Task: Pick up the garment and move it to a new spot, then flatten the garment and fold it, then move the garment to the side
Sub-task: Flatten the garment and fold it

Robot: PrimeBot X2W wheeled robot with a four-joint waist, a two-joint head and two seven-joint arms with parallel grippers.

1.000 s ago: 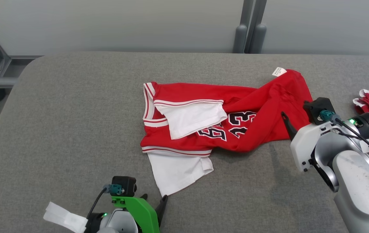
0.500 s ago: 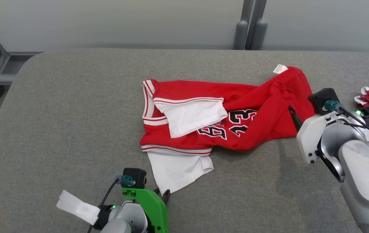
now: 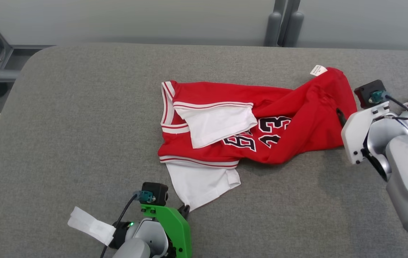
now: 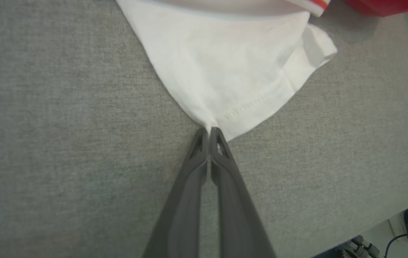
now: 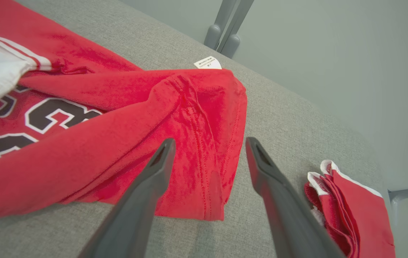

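**A:** Left claw (image 4: 210, 132): tips pinched together on the corner of the white sleeve (image 4: 232, 68), and the cloth puckers into them. Right claw (image 5: 209, 143): wide, nothing in it, poised above the red hem end of the jersey (image 3: 297, 118).

**B:** Why those two spots?

**A:** Judged: they are opposite ends. A hold at each would lift the jersey stretched rather than bunched. It lies crumpled mid-table (image 3: 82, 125), the other sleeve flopped over the numbers.

**B:** Anything unclear?

**A:** How much cloth sits between the left tips I cannot tell; only the very corner seems caught. The numbers are half covered. In the head view the right wrist hides most of its claw. A second red pile (image 5: 350, 208) is cut off at the frame edge.
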